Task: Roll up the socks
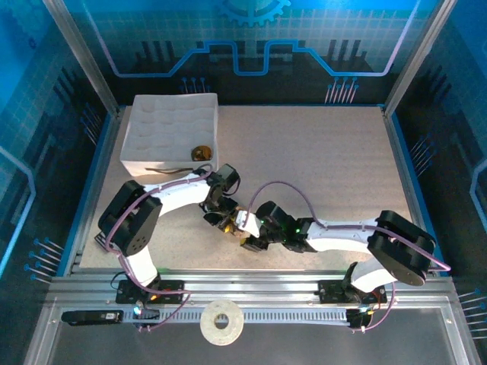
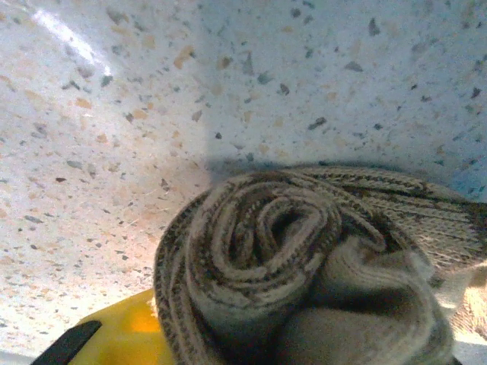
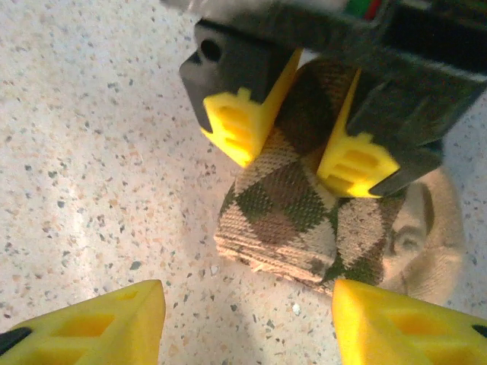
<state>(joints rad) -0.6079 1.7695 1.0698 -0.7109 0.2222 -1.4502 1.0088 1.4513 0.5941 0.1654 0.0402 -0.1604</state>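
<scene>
Speckled table (image 1: 319, 152) — tan sock roll (image 3: 281, 209), spiral end toward left hand (image 3: 298, 158).

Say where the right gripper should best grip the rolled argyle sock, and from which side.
Probably the argyle sock's free end, below where the left gripper pinches the roll. Come straight in from the right gripper's side: its open fingers stand either side of that end, and the roll is narrower than their gap.
</scene>
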